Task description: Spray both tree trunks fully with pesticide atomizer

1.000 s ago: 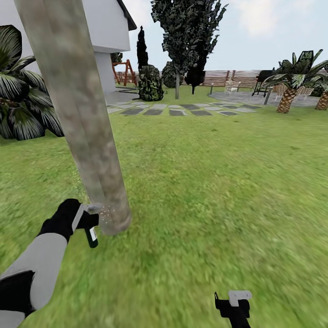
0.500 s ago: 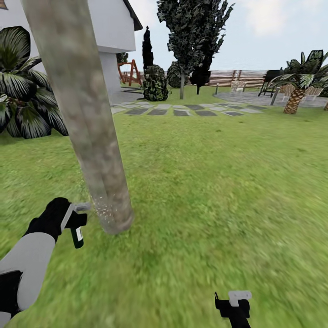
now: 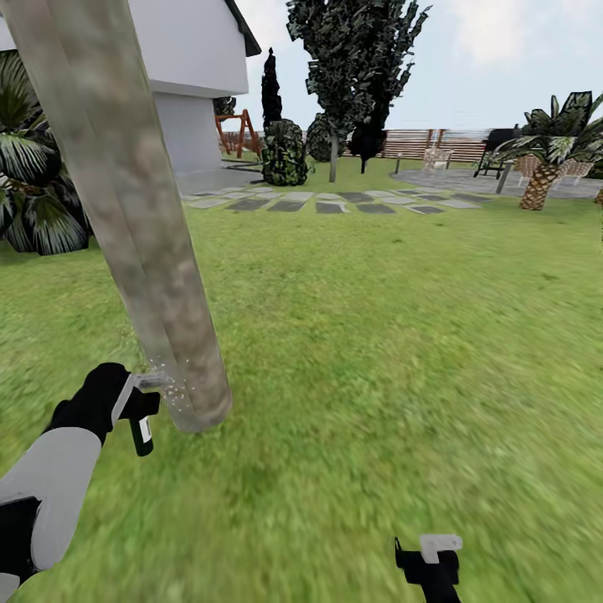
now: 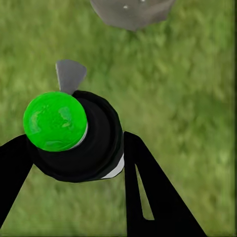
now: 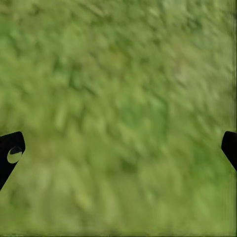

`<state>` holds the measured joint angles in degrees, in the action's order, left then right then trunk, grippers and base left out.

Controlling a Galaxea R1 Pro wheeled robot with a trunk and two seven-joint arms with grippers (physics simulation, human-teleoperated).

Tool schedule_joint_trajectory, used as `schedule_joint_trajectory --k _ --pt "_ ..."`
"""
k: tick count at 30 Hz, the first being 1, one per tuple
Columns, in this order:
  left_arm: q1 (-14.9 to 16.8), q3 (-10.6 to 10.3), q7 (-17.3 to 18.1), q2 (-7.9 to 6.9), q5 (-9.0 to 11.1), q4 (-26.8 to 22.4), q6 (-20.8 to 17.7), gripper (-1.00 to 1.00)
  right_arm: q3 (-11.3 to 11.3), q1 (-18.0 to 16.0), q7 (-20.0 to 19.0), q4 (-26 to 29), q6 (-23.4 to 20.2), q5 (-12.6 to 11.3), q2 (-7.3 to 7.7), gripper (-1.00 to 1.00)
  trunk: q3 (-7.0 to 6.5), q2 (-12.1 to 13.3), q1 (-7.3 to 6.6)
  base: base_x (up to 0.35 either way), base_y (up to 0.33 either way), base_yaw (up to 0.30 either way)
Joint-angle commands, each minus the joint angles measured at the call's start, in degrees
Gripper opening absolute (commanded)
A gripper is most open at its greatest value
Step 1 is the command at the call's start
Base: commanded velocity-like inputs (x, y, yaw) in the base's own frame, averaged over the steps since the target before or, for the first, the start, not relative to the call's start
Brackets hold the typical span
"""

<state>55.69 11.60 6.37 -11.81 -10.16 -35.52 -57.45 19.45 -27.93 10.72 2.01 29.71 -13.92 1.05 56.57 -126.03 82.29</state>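
Note:
A thick mottled grey-brown tree trunk (image 3: 138,218) leans across the left of the head view and meets the grass at its base (image 3: 199,410). My left gripper (image 3: 141,409) is shut on the pesticide atomizer (image 3: 143,433), a small black bottle, just left of that base. Fine whitish specks of pesticide (image 3: 172,387) dot the gap and the lower bark. In the left wrist view the atomizer (image 4: 96,148) shows a bright green spot on top, clamped in the left gripper (image 4: 79,143), with the trunk base (image 4: 131,12) ahead. My right gripper (image 3: 429,553) hangs open over grass (image 5: 118,150).
Lawn spreads to the right and ahead. A row of stone slabs (image 3: 335,204) crosses the far grass. A white house (image 3: 188,75), dark leafy plants (image 3: 33,201), a dark tree (image 3: 352,67), a palm (image 3: 540,167) and a slat fence (image 3: 435,142) stand behind.
My left gripper with the atomizer has drawn slightly left, away from the trunk base. The view has shifted, and the trunk now sits a little further left in it. The right arm is unchanged.

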Motion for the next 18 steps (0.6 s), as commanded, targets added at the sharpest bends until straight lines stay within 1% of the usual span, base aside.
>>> schedule_joint_trajectory --k 1,4,8,10,16,18 --pt "0.04 0.28 0.57 0.04 -0.65 -0.07 -0.21 -1.0 0.5 -0.01 0.17 0.01 0.08 -0.4 0.0 1.0 0.05 -0.02 -0.03 -0.227 -0.218 0.0" --pt "0.11 0.31 0.57 0.04 -0.65 -0.07 -0.21 -1.0 0.5 -0.01 0.17 0.01 0.08 -0.4 0.0 1.0 0.05 -0.02 -0.03 -0.167 -0.233 0.0" --pt "0.12 0.29 0.57 0.07 -0.67 -0.07 -0.23 -1.0 0.5 -0.01 0.17 0.01 0.08 -0.4 0.0 1.0 0.05 -0.02 -0.03 -0.03 -0.263 0.014" --pt "0.13 0.29 0.57 0.04 -0.71 -0.07 -0.23 -1.0 0.5 -0.01 0.17 0.01 0.08 -0.4 -0.01 1.0 0.05 -0.02 -0.03 -0.003 -0.271 0.172" --pt "0.21 0.28 0.57 0.12 -0.74 -0.07 -0.24 -1.0 0.5 -0.01 0.19 0.01 0.08 -0.4 -0.01 1.0 0.05 -0.02 -0.03 0.0 -0.272 0.265" --pt "0.21 0.27 0.57 0.07 -0.74 -0.05 -0.22 -1.0 0.5 -0.01 0.18 0.01 0.08 -0.4 0.0 1.0 0.05 -0.02 -0.03 0.0 -0.273 0.148"
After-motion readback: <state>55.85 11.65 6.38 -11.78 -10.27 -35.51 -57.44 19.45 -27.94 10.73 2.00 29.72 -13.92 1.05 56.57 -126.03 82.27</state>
